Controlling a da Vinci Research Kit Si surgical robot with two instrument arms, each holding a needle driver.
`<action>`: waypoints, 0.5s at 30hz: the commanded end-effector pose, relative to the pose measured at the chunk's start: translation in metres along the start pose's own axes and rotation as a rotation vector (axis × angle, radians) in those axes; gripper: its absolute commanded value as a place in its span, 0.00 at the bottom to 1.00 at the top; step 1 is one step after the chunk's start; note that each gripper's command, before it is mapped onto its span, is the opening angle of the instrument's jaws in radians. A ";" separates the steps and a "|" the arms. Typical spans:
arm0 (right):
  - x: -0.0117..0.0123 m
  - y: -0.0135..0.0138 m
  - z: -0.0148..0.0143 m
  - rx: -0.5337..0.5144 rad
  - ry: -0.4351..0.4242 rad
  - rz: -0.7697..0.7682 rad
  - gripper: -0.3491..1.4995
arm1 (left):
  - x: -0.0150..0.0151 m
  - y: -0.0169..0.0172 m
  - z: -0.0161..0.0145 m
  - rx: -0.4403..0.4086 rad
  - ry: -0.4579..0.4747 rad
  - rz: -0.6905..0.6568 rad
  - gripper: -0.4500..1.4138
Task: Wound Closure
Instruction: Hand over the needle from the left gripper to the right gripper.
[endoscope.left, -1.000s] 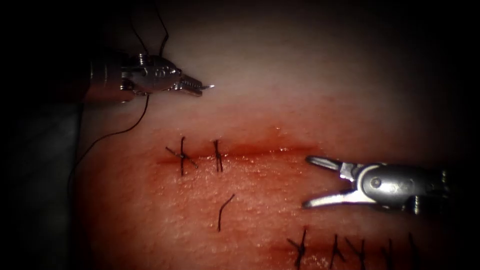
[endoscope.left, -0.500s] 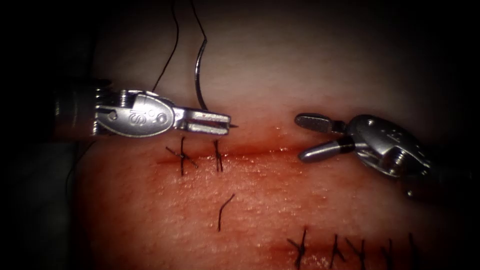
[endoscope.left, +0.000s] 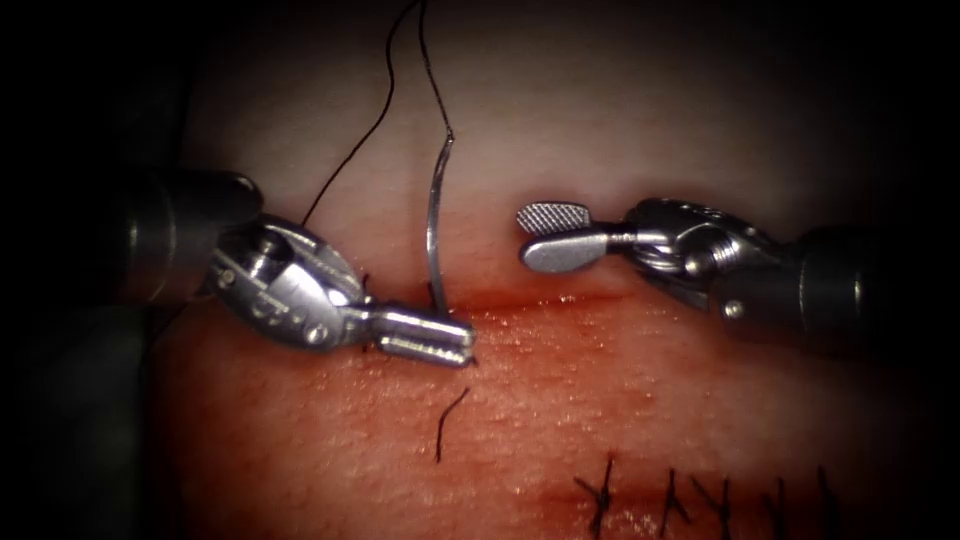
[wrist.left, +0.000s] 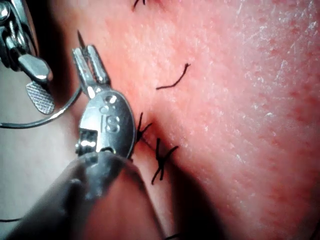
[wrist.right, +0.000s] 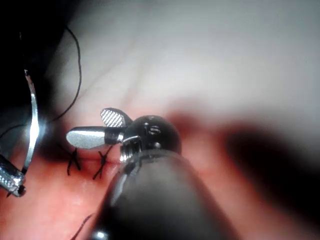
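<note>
The left tool (endoscope.left: 466, 345) is shut on the curved needle (endoscope.left: 433, 230) near its pointed end, low over the cut (endoscope.left: 570, 298) in the tissue (endoscope.left: 620, 400). In the left wrist view the needle tip (wrist.left: 79, 36) sticks out just past the jaws (wrist.left: 86, 50); whether it touches the tissue I cannot tell. From the jaws the needle's body rises to its tail, and black thread (endoscope.left: 350, 160) runs on from there. To the right of the needle, just above the cut, the right tool (endoscope.left: 523, 236) is open and holds nothing.
Two tied stitches (wrist.left: 160, 160) cross the cut beside the left tool's wrist. A loose cut end of thread (endoscope.left: 450, 420) lies on the tissue below the cut. Another row of stitches (endoscope.left: 600, 495) runs along the lower edge. Red fluid wets the cut.
The left tool carried the needle from the upper left down and right to the cut, turning it so its body stands up. The right tool, still open, moved up and left toward the needle.
</note>
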 end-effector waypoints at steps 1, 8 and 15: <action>-0.0002 0.0002 0.0013 0.022 0.015 0.019 0.89 | -0.0005 -0.0001 0.0005 0.009 0.005 0.007 0.00; -0.0012 -0.0008 0.0036 0.115 0.004 0.055 0.90 | -0.0002 0.0000 0.0008 0.011 0.063 0.021 0.00; -0.0015 -0.0013 0.0043 0.241 -0.012 0.080 0.79 | 0.0003 0.0005 0.0010 0.001 0.097 0.034 0.00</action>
